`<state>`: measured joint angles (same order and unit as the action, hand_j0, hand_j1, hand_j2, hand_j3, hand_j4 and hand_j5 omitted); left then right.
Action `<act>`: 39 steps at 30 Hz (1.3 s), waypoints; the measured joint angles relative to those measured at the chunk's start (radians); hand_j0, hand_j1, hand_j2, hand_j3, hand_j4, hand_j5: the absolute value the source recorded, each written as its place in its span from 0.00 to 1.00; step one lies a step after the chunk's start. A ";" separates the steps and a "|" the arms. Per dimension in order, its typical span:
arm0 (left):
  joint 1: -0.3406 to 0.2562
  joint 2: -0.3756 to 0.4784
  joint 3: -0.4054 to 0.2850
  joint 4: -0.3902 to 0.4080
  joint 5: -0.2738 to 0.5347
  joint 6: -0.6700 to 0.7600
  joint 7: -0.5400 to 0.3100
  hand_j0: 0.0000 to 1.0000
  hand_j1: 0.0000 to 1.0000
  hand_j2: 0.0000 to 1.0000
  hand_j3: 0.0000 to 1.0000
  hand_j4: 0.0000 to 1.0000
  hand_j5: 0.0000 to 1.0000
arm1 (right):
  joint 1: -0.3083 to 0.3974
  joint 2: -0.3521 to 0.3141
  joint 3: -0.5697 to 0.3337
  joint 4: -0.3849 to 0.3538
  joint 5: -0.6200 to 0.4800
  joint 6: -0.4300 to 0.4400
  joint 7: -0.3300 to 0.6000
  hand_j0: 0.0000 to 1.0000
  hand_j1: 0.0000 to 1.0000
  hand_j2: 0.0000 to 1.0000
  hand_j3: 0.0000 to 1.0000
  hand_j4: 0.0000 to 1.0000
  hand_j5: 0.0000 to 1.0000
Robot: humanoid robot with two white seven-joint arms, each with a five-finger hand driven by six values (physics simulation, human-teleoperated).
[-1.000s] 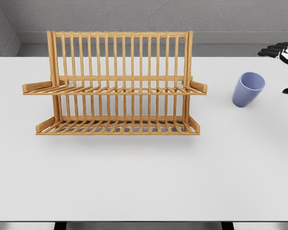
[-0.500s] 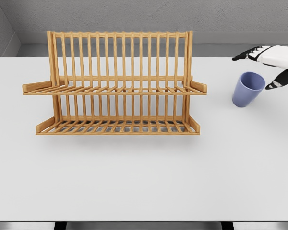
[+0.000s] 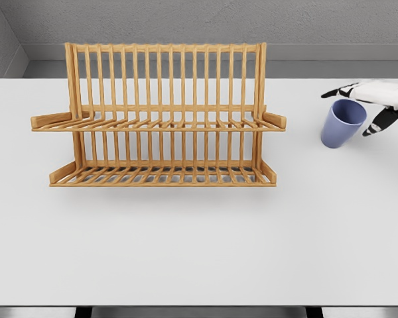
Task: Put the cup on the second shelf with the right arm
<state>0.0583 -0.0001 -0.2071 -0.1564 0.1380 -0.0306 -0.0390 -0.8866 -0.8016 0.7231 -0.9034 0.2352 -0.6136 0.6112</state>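
The right hand (image 3: 370, 99) — arm cut off at the right edge — spreads its fingers around the lavender cup (image 3: 343, 123), gripping nothing. Bare table (image 3: 199, 245) lies between cup and wooden dish rack (image 3: 160, 116).

View: a single head view, looking forward and steeply down from above the near edge of the worktop (image 3: 199, 245).
Facing: toward the grey back wall (image 3: 199, 20) that runs along the top of the frame.
Framing: the worktop fills nearly the whole width; the wooden rack (image 3: 159, 116) stands left of centre, the cup (image 3: 343, 123) and right hand (image 3: 375, 99) at the right edge.
Nearness: medium range, the rack seen whole.
Shared area: only one view.
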 measured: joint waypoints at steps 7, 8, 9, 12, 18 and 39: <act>0.000 0.000 0.000 0.000 0.000 0.000 0.000 1.00 1.00 1.00 1.00 1.00 1.00 | -0.017 0.020 0.009 0.030 0.010 0.000 0.000 1.00 1.00 1.00 1.00 1.00 1.00; 0.000 0.000 0.000 0.000 0.000 0.000 0.000 1.00 1.00 1.00 1.00 1.00 1.00 | -0.017 0.022 0.009 0.030 0.011 0.000 0.000 1.00 1.00 1.00 1.00 1.00 1.00; 0.000 0.000 0.000 0.000 0.000 0.000 0.000 1.00 1.00 1.00 1.00 1.00 1.00 | -0.020 0.023 0.009 0.031 0.011 0.000 0.000 1.00 1.00 1.00 1.00 1.00 1.00; 0.000 0.000 0.000 0.000 0.000 0.000 0.000 1.00 1.00 1.00 1.00 1.00 1.00 | -0.020 0.026 0.010 0.031 0.011 0.000 0.000 1.00 1.00 1.00 1.00 1.00 1.00; 0.002 0.000 0.000 0.000 0.000 0.000 0.000 1.00 1.00 1.00 1.00 1.00 1.00 | -0.020 0.027 0.021 0.029 0.011 0.000 0.000 0.78 0.78 0.78 0.78 0.78 0.78; 0.000 0.000 0.000 0.000 0.000 0.000 0.000 1.00 1.00 1.00 1.00 1.00 1.00 | -0.052 0.021 0.015 0.015 0.010 0.000 0.000 0.68 0.68 0.68 0.68 0.68 0.68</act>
<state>0.0583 -0.0001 -0.2071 -0.1564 0.1380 -0.0306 -0.0385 -0.9388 -0.7803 0.7377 -0.8880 0.2453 -0.6138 0.6113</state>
